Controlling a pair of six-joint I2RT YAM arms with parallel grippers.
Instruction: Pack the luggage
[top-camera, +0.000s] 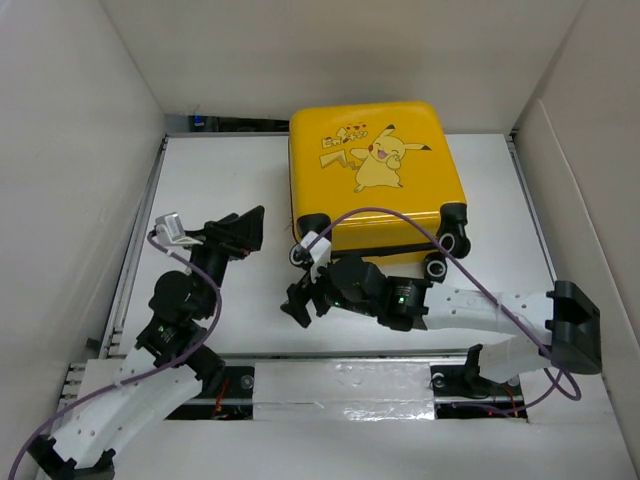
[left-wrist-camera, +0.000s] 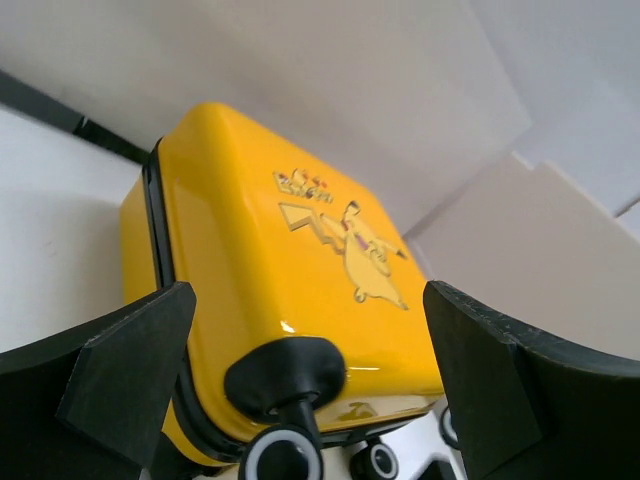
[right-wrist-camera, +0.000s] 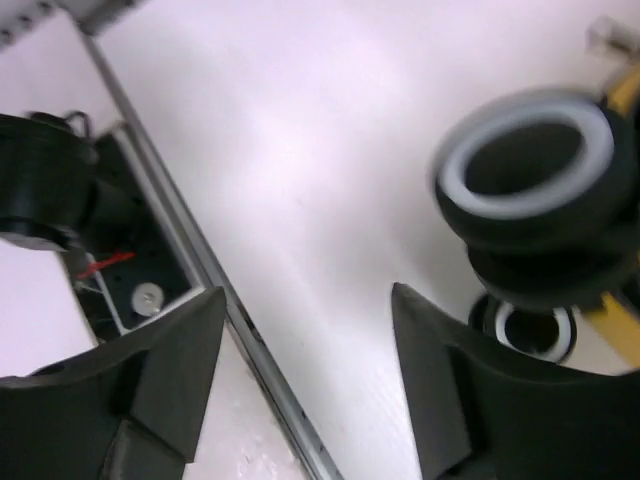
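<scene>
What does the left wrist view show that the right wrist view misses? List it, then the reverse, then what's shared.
Left wrist only: the yellow shell of the luggage, with its Pikachu print. Right wrist only: a metal edge rail and a round black part beside it. Both: white-ringed black wheels, seen beyond open jaws.
</scene>
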